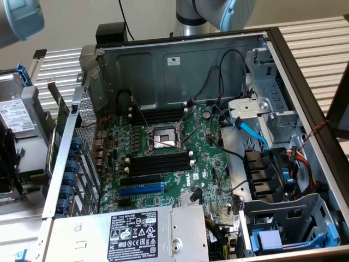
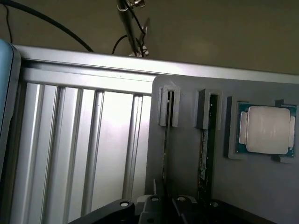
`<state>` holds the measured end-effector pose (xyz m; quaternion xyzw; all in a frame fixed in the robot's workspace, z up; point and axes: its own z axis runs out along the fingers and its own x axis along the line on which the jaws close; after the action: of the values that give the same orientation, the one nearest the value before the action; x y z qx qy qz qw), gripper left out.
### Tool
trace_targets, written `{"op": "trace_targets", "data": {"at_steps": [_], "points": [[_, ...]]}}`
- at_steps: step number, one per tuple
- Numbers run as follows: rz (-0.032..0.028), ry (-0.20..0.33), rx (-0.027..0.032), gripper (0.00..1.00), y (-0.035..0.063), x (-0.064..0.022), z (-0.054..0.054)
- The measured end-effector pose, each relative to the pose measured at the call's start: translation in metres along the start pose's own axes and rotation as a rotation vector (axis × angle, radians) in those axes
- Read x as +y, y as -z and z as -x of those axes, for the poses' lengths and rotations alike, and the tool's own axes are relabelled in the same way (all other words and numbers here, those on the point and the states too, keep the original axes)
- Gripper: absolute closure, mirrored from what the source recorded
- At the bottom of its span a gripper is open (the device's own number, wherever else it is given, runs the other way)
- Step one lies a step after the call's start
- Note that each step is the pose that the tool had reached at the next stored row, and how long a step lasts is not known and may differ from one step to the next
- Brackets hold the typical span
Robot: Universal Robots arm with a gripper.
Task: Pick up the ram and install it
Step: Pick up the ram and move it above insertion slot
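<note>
The claw (image 2: 167,206) sat over the thin dark-green ram stick (image 2: 167,140) standing edgewise in a grey slotted holder (image 2: 187,154), its grip impossible to tell; an off-centre pinch might jam the stick.

- Ribbed metal surface (image 2: 93,149), beside the gripper (image 2: 164,207): strong white glare, washed out.
- Grey tray (image 2: 243,186), ahead of the gripper: dim, evenly shaded.
- Computer case (image 1: 180,71): soft even light, shadowed interior corners.

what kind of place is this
Probably a robotics lab bench for computer assembly: an open desktop case with its motherboard exposed, and a grey fixture holding ram and a processor.
</note>
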<state>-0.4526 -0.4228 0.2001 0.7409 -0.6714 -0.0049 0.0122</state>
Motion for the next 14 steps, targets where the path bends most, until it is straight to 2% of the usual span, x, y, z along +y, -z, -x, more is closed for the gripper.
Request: {"op": "trace_targets", "data": {"at_steps": [6, 14], "points": [[0.0001, -0.001, 0.0, 0.87, 0.0055, 0.0004, -0.001], [0.0003, -0.014, -0.0002, 0.87, 0.0249, 0.001, -0.002]]}}
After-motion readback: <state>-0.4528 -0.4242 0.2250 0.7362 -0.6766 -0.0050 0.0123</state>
